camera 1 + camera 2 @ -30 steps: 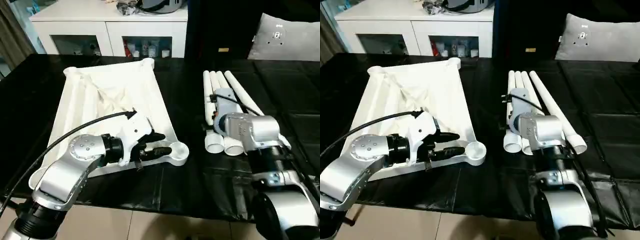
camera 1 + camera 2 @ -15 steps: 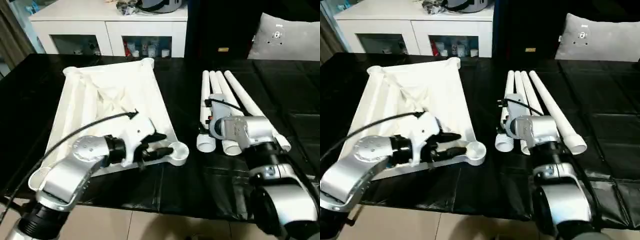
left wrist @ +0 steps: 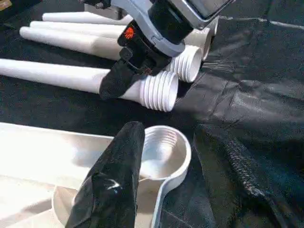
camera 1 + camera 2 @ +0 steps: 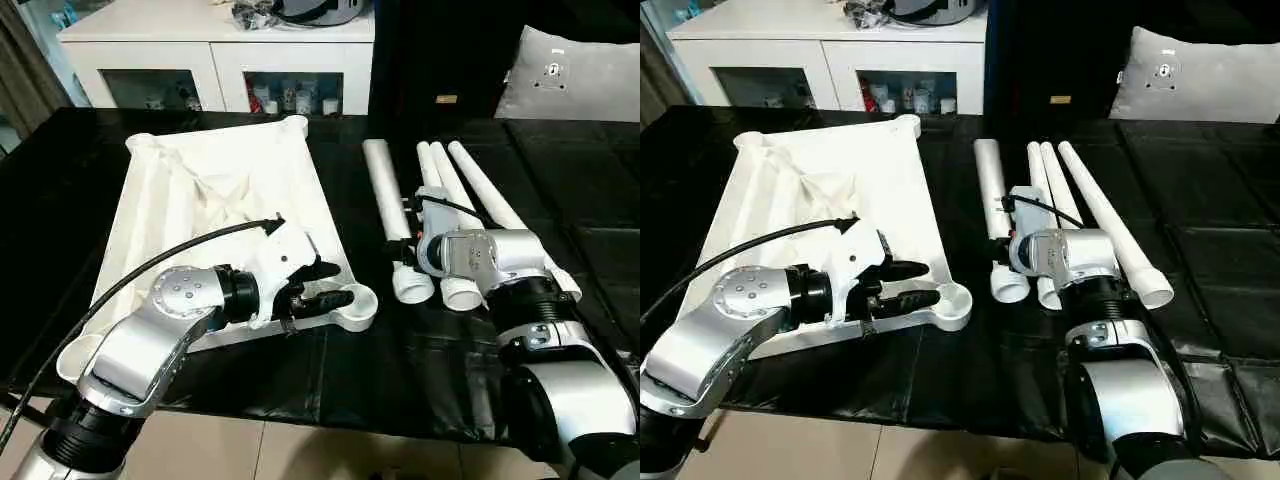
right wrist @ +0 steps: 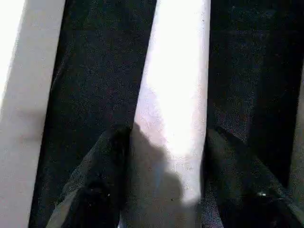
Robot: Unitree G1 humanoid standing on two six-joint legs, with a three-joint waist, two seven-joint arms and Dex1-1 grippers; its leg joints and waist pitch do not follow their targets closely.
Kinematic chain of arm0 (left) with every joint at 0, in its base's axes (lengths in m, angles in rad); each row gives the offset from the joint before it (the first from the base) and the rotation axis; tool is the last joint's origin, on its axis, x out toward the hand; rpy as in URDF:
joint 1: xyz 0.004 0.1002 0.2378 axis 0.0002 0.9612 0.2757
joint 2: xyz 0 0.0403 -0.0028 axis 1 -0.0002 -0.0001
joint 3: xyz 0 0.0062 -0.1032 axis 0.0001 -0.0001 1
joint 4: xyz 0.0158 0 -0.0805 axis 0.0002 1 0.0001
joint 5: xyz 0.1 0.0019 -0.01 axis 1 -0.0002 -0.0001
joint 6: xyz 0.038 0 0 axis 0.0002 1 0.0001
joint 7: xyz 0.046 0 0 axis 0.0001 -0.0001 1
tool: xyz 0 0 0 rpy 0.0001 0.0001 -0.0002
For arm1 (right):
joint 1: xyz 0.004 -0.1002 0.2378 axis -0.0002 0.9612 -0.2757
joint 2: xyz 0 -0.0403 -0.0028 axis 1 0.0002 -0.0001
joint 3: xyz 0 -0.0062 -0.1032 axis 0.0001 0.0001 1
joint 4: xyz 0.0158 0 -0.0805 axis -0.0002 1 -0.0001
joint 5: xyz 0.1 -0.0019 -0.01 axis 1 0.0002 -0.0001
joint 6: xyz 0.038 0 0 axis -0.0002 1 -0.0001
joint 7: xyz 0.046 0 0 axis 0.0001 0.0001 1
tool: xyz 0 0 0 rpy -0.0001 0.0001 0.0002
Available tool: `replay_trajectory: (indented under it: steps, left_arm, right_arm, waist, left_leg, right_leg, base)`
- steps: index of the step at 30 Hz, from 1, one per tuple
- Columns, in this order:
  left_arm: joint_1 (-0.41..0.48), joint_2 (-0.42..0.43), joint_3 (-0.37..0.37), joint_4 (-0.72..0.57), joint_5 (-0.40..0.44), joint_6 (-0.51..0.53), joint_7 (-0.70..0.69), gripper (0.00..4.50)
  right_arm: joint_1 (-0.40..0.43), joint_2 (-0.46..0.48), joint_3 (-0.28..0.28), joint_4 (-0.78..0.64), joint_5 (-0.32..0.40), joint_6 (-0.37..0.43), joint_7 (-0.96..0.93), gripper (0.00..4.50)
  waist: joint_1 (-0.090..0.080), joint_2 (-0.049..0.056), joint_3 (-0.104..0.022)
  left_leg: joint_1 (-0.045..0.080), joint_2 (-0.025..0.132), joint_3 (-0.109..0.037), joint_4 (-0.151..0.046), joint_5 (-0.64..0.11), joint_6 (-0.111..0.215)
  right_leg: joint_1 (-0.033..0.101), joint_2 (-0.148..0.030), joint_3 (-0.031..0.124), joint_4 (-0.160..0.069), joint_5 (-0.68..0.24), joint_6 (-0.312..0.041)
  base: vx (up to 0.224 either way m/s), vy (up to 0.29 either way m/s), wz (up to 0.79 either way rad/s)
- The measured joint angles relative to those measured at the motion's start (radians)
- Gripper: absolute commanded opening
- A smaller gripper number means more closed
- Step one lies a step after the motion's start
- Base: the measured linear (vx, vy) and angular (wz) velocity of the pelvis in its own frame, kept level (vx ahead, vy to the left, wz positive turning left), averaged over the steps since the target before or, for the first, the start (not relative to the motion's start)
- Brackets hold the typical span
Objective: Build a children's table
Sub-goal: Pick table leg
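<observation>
right gripper (image 5: 166, 190): clamps leg (image 4: 385, 200) | left gripper (image 4: 325, 285): grips tabletop (image 4: 200, 190) corner edge

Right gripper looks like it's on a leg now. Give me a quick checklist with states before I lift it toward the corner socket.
1. Right gripper astride one leg, a finger on each side: ok.
2. Grip firm enough to lift: cannot tell; the right wrist view shows the fingers alongside the leg, not how tightly they press.
3. Chosen leg apart from the other legs: ok, it lies angled off toward the tabletop.
4. Left gripper steadying the tabletop by the near corner socket: ok, its fingers sit at the edge beside that socket.
5. Socket free of obstruction: ok, its threaded inside shows open.
6. Leg's threaded end facing the socket: not yet.
</observation>
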Motion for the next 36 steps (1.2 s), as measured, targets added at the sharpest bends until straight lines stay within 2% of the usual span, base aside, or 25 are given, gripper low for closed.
replay_trajectory:
  steps: [11, 13, 16, 18, 21, 23, 25, 28, 30, 32, 34, 36]
  left_arm:
    - [0.000, 0.000, 0.000, 0.015, 0.007, 0.000, 0.019, 2.03]
    - [0.001, 0.003, 0.000, 0.014, 0.008, 0.000, 0.019, 2.03]
    - [0.004, 0.004, 0.000, 0.014, 0.012, 0.000, 0.026, 2.03]
    - [0.004, 0.004, 0.001, 0.014, 0.015, 0.000, 0.028, 2.03]
    - [0.002, -0.012, 0.020, 0.022, 0.016, -0.005, 0.059, 2.03]
    - [-0.011, -0.054, 0.051, 0.053, 0.017, -0.019, 0.106, 2.03]
    - [-0.027, -0.088, 0.071, 0.084, 0.019, -0.038, 0.150, 2.03]
    - [-0.096, -0.176, 0.145, 0.156, 0.015, -0.047, 0.259, 2.03]
    - [-0.145, -0.238, 0.213, 0.181, -0.024, -0.039, 0.315, 2.30]
    - [-0.204, -0.327, 0.304, 0.189, -0.119, -0.002, 0.362, 2.36]
    - [-0.241, -0.367, 0.348, 0.190, -0.188, 0.015, 0.382, 2.36]
    - [-0.249, -0.387, 0.362, 0.190, -0.228, 0.027, 0.386, 2.36]
  right_arm:
    - [-0.001, 0.002, -0.009, 0.000, 0.002, -0.010, -0.006, 1.92]
    - [0.015, 0.012, -0.036, -0.012, 0.008, -0.055, -0.023, 1.91]
    - [0.025, 0.028, -0.114, -0.013, 0.046, -0.070, -0.060, 1.91]
    - [0.029, 0.029, -0.130, -0.018, 0.053, -0.073, -0.063, 1.91]
    - [0.075, 0.040, -0.134, -0.089, 0.071, -0.155, -0.044, 1.91]
    - [0.095, 0.062, -0.174, -0.146, 0.107, -0.207, -0.033, 1.89]
    - [0.094, 0.075, -0.217, -0.188, 0.165, -0.202, 0.002, 1.89]
    - [0.112, 0.077, -0.258, -0.276, 0.251, -0.223, 0.108, 1.89]
    - [0.152, 0.079, -0.266, -0.344, 0.295, -0.248, 0.175, 1.89]
    - [0.224, 0.083, -0.275, -0.430, 0.365, -0.262, 0.267, 1.89]
    - [0.268, 0.090, -0.275, -0.484, 0.424, -0.258, 0.324, 1.88]
    - [0.286, 0.087, -0.281, -0.523, 0.456, -0.243, 0.351, 1.88]
  waist:
    - [0.000, -0.001, 0.000]
    - [0.001, -0.001, 0.000]
    - [0.001, -0.001, 0.000]
    - [0.001, -0.001, 0.000]
    - [0.002, 0.001, 0.000]
    - [0.005, 0.001, 0.000]
    - [0.006, 0.001, 0.000]
    - [0.019, 0.001, 0.000]
    - [0.029, 0.001, 0.000]
    - [0.041, 0.001, 0.000]
    - [0.046, 0.001, 0.000]
    - [0.046, 0.001, 0.000]
  left_leg:
    - [0.000, 0.001, 0.003, 0.000, 0.000, 0.000]
    - [0.000, 0.002, 0.003, 0.000, 0.000, 0.000]
    - [-0.001, 0.002, 0.004, 0.000, 0.000, 0.000]
    - [-0.002, 0.002, 0.004, 0.000, 0.000, 0.000]
    - [-0.007, 0.002, 0.005, 0.000, 0.000, 0.000]
    - [-0.014, 0.002, 0.005, 0.000, 0.005, 0.006]
    - [-0.015, 0.002, 0.005, 0.000, 0.006, 0.007]
    - [-0.015, 0.003, 0.005, 0.000, 0.007, 0.008]
    - [-0.015, 0.003, 0.005, 0.000, 0.007, 0.008]
    - [-0.016, 0.003, 0.005, 0.000, 0.007, 0.009]
    - [-0.016, 0.003, 0.005, 0.000, 0.007, 0.011]
    - [-0.016, 0.003, 0.006, 0.000, 0.007, 0.011]
  right_leg:
    - [0.000, 0.000, 0.000, 0.000, 0.000, 0.000]
    - [0.000, 0.000, 0.000, 0.000, 0.000, 0.000]
    - [-0.001, 0.000, 0.000, 0.000, 0.000, 0.000]
    - [-0.002, 0.000, 0.000, 0.000, 0.000, 0.000]
    - [-0.008, 0.000, 0.000, 0.000, 0.000, -0.001]
    - [-0.014, 0.000, 0.000, 0.001, 0.001, -0.002]
    - [-0.015, 0.000, 0.000, 0.002, 0.002, -0.003]
    - [-0.015, 0.000, -0.001, 0.001, 0.002, -0.004]
    - [-0.015, 0.000, -0.001, 0.000, 0.002, -0.004]
    - [-0.014, 0.000, -0.001, 0.000, 0.002, -0.004]
    - [-0.014, 0.000, -0.001, -0.001, 0.002, -0.004]
    - [-0.014, 0.000, -0.001, -0.001, 0.002, -0.004]
  base:
    - [0.000, 0.000, 0.00]
    - [0.000, 0.000, 0.00]
    - [0.000, 0.000, 0.00]
    - [0.000, 0.000, 0.00]
    - [0.000, 0.000, 0.00]
    - [0.000, 0.000, 0.00]
    - [0.000, 0.000, 0.00]
    - [0.000, 0.000, 0.00]
    - [0.000, 0.000, 0.00]
    - [0.000, 0.000, 0.00]
    - [0.000, 0.000, 0.00]
    - [0.000, 0.000, 0.00]
